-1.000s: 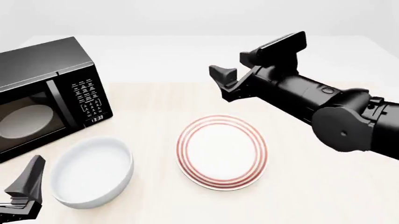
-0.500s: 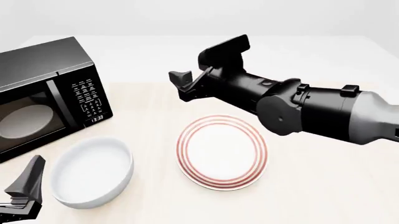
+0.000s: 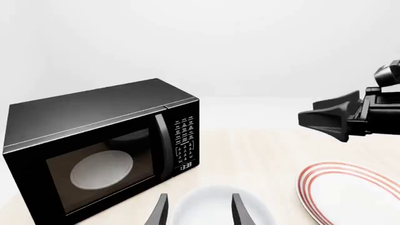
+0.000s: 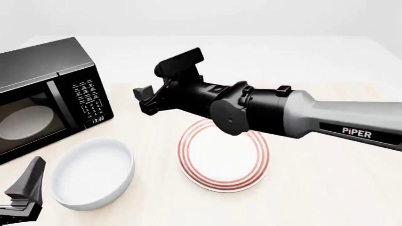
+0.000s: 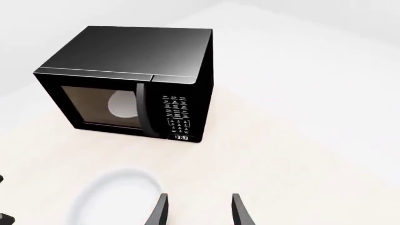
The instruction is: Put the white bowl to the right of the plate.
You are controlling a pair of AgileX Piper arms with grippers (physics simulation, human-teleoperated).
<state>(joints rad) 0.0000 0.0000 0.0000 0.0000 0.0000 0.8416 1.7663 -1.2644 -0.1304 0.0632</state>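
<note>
The white bowl point(image 4: 93, 173) stands on the table left of the plate point(image 4: 224, 160), which has red rings and is partly covered by my right arm. My right gripper point(image 4: 148, 98) is open and empty. It hovers above the table beyond the plate's far-left edge, higher than the bowl and apart from it. In the right wrist view its fingers point(image 5: 161, 211) are spread, with the bowl point(image 5: 115, 197) below and ahead. My left gripper point(image 4: 25, 188) is open and empty at the near left, just beside the bowl point(image 3: 218, 208). The plate point(image 3: 350, 192) and right gripper point(image 3: 331, 117) show in the left wrist view.
A black microwave point(image 4: 44, 94) with a pale turntable disc behind its door stands at the far left of the table, behind the bowl. It also shows in the left wrist view point(image 3: 100, 145) and the right wrist view point(image 5: 125, 75). Bare tabletop point(image 4: 326, 188) lies right of the plate.
My right arm has swung left across the table, from beyond the plate's right side to beyond its left edge, nearer the microwave and bowl. The left gripper, bowl and plate have not moved.
</note>
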